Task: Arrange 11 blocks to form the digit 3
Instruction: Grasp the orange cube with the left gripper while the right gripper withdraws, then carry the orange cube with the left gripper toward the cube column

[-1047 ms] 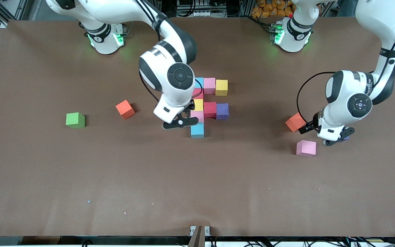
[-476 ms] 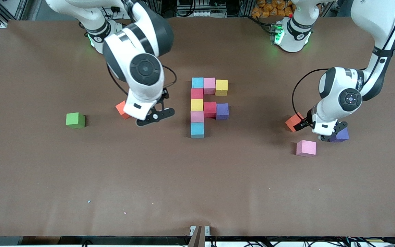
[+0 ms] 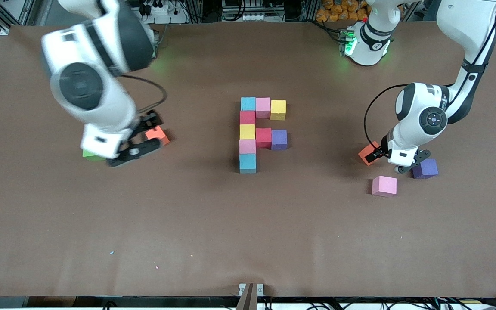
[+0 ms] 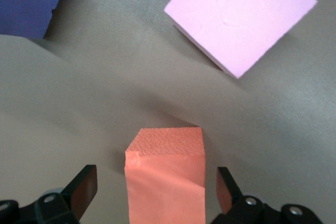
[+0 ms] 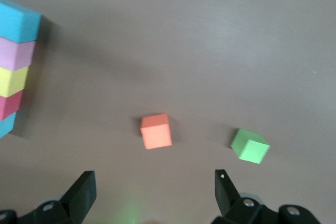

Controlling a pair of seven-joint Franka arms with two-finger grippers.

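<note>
left wrist view | left gripper (image 4: 154,195) wide, straddling orange block (image 4: 165,174) | square up, descend, close | right gripper (image 5: 152,198) wide, above second orange block (image 5: 155,131), moving

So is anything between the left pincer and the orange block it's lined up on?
Nothing visible. In the left wrist view the orange block sits on bare table between the open left pincer fingers, not yet gripped. The pink block and purple block lie apart from it, clear of the fingers.
</note>
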